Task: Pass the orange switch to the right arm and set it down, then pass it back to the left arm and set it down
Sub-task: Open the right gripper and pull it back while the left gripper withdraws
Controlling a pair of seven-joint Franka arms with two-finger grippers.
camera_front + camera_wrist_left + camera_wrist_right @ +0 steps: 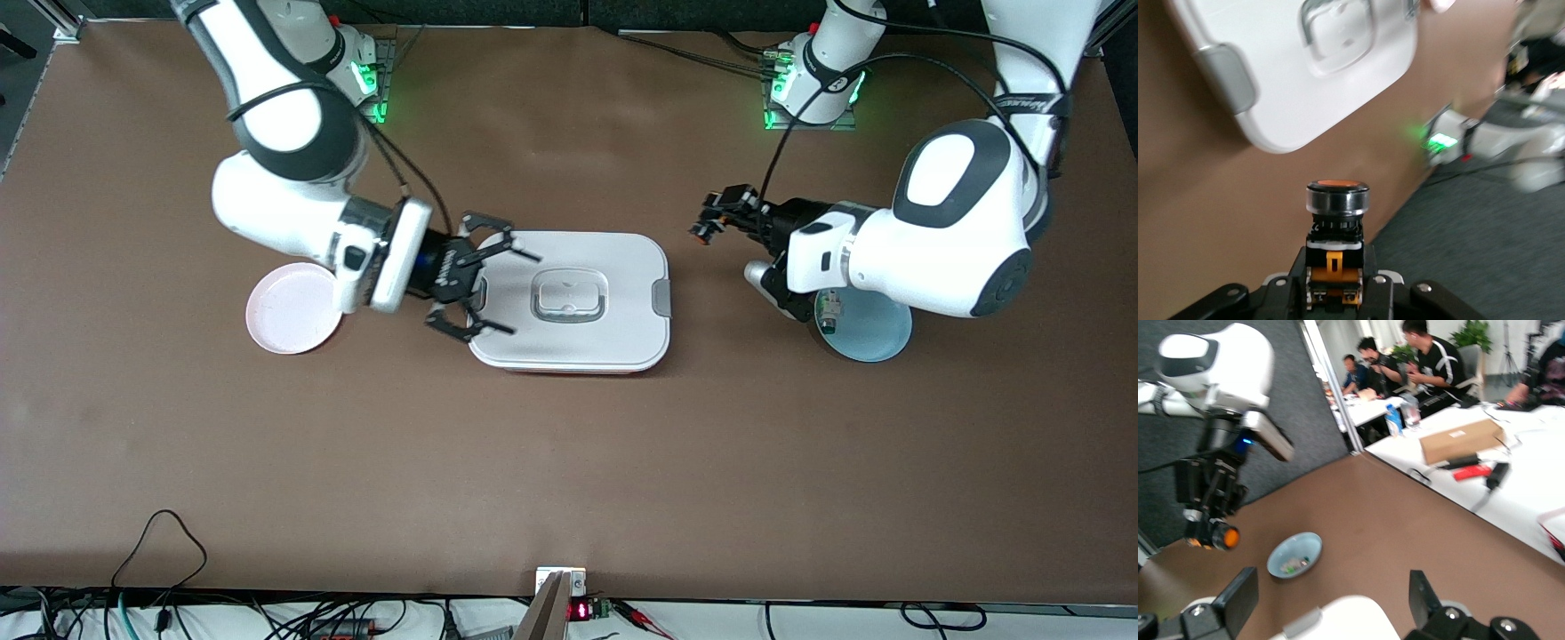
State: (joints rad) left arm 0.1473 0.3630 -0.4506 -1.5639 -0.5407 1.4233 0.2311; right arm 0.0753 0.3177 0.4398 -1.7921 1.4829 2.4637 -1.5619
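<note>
The left gripper [711, 222] hangs in the air over bare table between the box [569, 302] and the blue bowl [876, 333], its fingers pinched on the orange switch [705, 233]. The front view shows the switch only as a small orange-tipped dark speck. The left wrist view shows far more: the switch [1337, 193] stands upright out of the fingers, with an orange face, a shiny ring below it and a white-and-orange body clamped between the 2 black fingers. The right wrist view catches its orange face [1231, 537] head-on.

The right gripper [471, 280] hovers over the box's end nearest the pink plate [289, 311], fingers spread wide and holding nothing. The blue bowl [1295, 555] holds a few small parts.
</note>
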